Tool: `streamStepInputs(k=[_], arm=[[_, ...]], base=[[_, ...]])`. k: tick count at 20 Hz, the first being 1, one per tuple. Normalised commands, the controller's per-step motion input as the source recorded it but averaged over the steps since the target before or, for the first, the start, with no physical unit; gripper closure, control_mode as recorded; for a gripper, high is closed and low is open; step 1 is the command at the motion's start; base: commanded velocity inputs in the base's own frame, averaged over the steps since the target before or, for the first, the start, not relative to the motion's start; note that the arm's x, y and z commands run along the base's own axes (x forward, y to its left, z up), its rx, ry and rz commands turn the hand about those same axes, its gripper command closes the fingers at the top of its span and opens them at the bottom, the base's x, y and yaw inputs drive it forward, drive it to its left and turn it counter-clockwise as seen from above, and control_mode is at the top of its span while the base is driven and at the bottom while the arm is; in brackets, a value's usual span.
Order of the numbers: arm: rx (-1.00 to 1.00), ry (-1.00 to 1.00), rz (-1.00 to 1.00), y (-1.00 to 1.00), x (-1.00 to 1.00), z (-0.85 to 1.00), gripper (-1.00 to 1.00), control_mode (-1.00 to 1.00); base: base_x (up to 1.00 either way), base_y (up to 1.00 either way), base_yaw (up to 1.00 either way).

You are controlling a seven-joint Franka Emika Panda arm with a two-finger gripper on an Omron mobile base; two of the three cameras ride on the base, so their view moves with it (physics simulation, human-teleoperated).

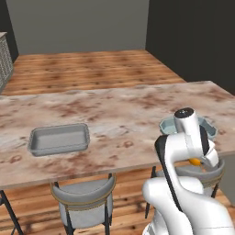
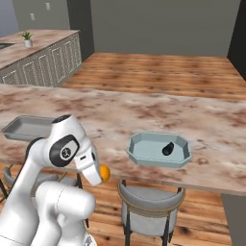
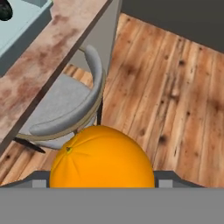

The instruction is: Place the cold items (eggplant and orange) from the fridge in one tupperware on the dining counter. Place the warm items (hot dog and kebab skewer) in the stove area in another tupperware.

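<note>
My gripper (image 3: 103,183) is shut on the orange (image 3: 103,157), a bright ball that bulges up between the finger tips. In the right base view the orange (image 2: 104,173) hangs at the hand's end, below and in front of the dining counter's (image 2: 144,115) near edge. A pale blue octagonal tupperware (image 2: 139,154) sits on the counter to the right of the hand, with a dark eggplant (image 2: 167,148) inside. A grey rectangular tupperware (image 1: 34,137) lies empty further left on the counter (image 1: 114,110). The hot dog, kebab skewer and fridge are out of view.
Grey stools (image 1: 85,197) (image 2: 149,204) stand tucked under the counter's near side, one directly below the hand (image 3: 57,109). Wooden floor (image 3: 175,87) lies beneath. Cream cabinets with a small plant (image 2: 27,37) stand at the far left.
</note>
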Motion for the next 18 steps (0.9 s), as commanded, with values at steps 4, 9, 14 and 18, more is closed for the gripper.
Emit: streamStepInputs(k=[4, 9, 14, 18], arm=[[0.11, -0.02, -0.10, -0.55, 0.14, 0.64, 1.00, -1.00], [0.21, -0.10, -0.04, -0.83, 0.11, 0.97, 1.00, -1.00], [0.27, -0.05, 0.00, -0.72, 0.36, 1.00, 1.00, -1.00], [0.19, -0.13, 0.00, -0.46, 0.40, 0.64, 1.00, -1.00]], base=[[0.00, 0.00, 0.00], [0.00, 0.00, 0.00], [0.00, 0.00, 0.00], [0.00, 0.00, 0.00]])
